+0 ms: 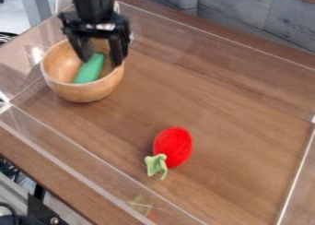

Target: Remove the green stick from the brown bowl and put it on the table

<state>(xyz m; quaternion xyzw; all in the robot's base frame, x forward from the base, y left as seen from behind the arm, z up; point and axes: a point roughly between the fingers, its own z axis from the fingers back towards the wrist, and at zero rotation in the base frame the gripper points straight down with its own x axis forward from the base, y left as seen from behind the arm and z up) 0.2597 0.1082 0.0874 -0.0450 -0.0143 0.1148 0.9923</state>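
Right now the claw [101,57] hangs wide open over the bowl [76,89], the green stick [88,69] lying inside, far left.

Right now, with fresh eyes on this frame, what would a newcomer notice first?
Probably the bright red strawberry toy with its pale green leaf, lying alone on the brown table toward the near side. Next, the black gripper, open and reaching down at the round light-brown bowl in the upper left. Inside that bowl, the green stick stands out against the wood, partly overlapped by the gripper.
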